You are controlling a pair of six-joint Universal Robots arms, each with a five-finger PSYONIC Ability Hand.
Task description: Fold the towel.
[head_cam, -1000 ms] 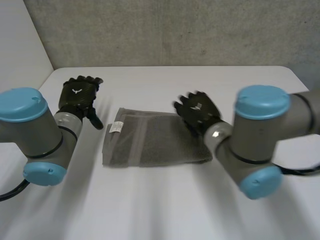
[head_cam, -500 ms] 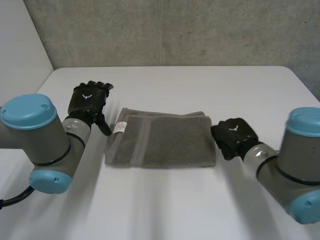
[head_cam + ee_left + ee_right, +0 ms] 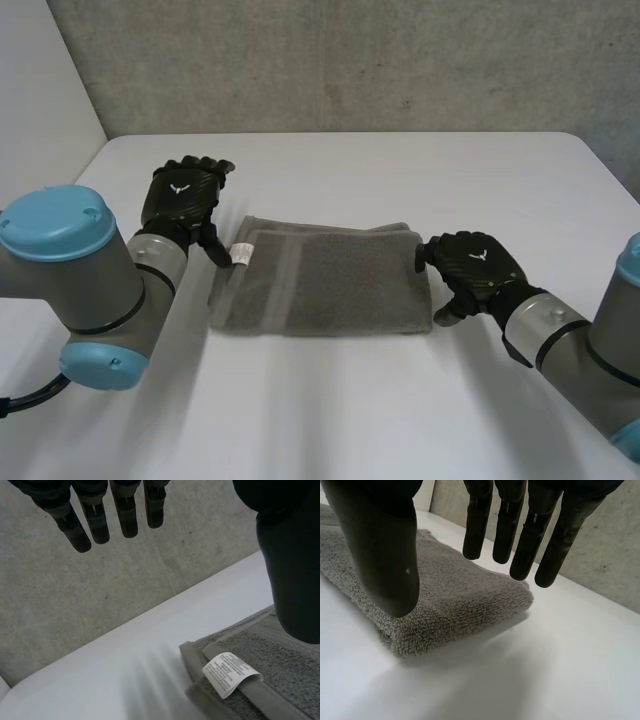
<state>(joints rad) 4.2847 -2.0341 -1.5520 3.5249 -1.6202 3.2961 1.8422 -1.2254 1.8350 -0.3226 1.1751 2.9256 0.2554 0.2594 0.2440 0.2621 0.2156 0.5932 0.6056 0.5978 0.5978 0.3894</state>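
Grey folded towel (image 3: 325, 280), left hand (image 3: 180, 195) near one end, right hand (image 3: 475, 265) near other, fingers (image 3: 520, 540) straight and spread

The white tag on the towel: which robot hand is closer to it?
Left. The left hand is right next to the tag, at that end of the towel. The right hand is at the towel's other end.

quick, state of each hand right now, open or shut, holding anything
left hand: open, holding nothing, beside the grey towel near its white label
right hand: open, holding nothing, at the towel's opposite end
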